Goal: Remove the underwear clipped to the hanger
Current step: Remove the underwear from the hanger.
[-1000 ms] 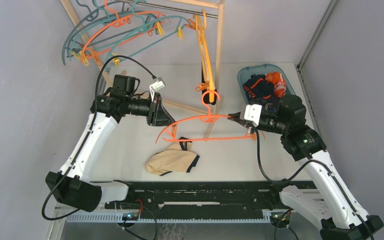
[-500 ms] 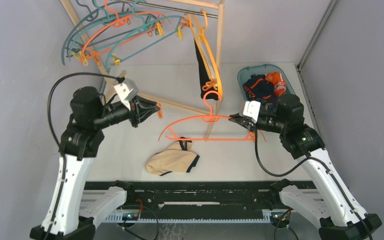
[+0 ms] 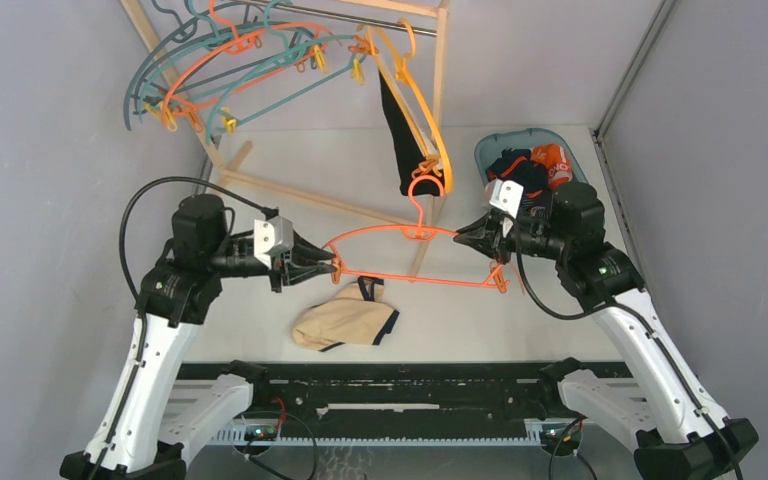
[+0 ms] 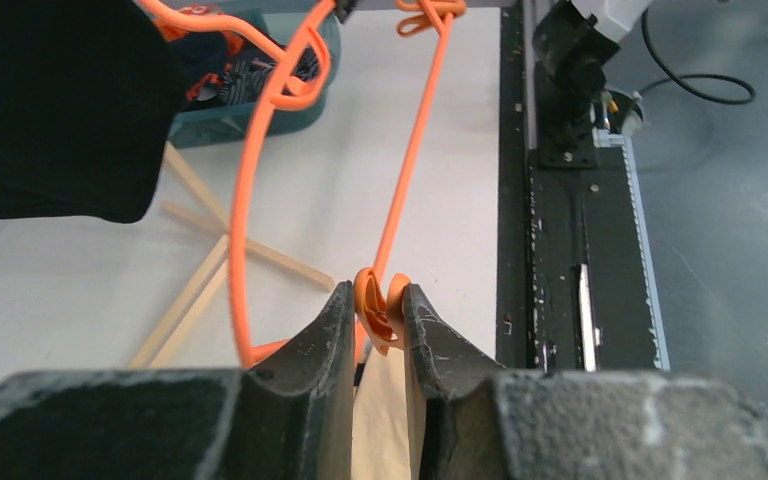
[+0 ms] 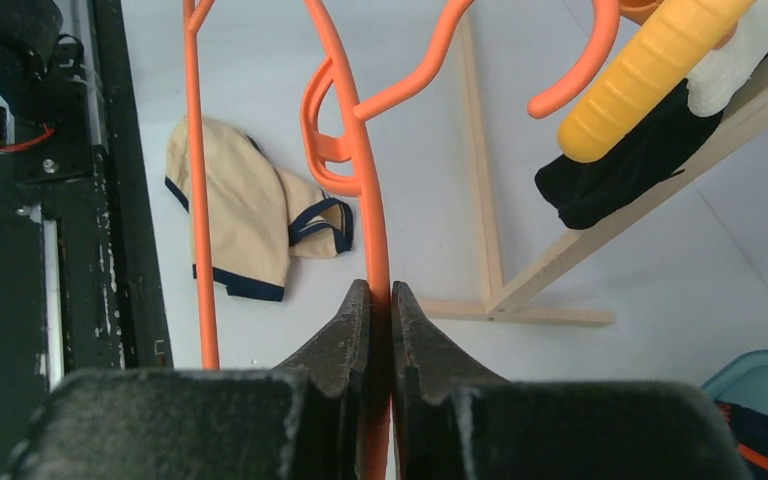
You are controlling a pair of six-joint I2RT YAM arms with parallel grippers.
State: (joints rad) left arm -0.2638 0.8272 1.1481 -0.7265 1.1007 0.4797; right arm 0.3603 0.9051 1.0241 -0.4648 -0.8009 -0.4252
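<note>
Left tool (image 3: 333, 266): newly swung in, now pinching the left clip (image 4: 379, 308) of the hanger (image 3: 410, 277). Right tool (image 5: 378, 290): clamped shut on hanger's arm. Beige briefs (image 3: 345, 325): free, on counter (image 3: 290, 200) beneath. Hanger apparently bare; black briefs (image 3: 398, 140) hanging on rack (image 3: 439, 60), likely next.

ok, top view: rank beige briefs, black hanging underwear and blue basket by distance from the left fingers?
From the left fingers, clamped on the orange hanger:
1. beige briefs, lying just below them, toward the near edge.
2. black underwear, hanging farther back, to the right.
3. blue basket, back right.
</note>
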